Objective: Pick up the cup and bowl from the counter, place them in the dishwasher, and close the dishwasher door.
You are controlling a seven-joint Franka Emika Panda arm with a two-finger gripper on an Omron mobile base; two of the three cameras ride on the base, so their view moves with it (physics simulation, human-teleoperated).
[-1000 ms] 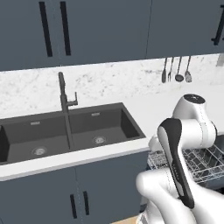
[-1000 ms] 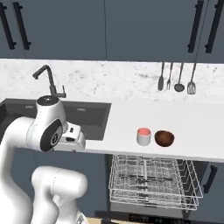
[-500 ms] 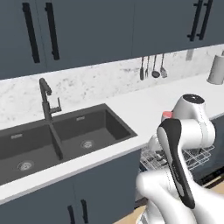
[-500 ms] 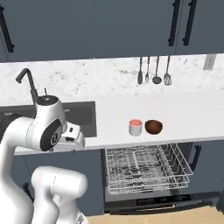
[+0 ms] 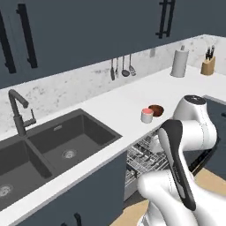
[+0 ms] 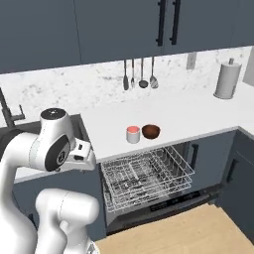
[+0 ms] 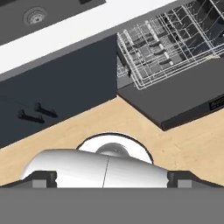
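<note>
The cup [image 6: 133, 134] and bowl [image 6: 151, 131] are sitting side by side on the surface [image 6: 178, 114], above the pulled-out rack [image 6: 146, 174]. The hand [image 7: 112, 178] is standing wide, holding nothing.

Cup [image 6: 133, 134], bowl [image 6: 151, 131] on counter [image 6: 188, 117]

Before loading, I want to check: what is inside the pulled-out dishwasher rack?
The wire rack holds only its own wire tines, no dishes. Its back part under the counter is hidden.
</note>
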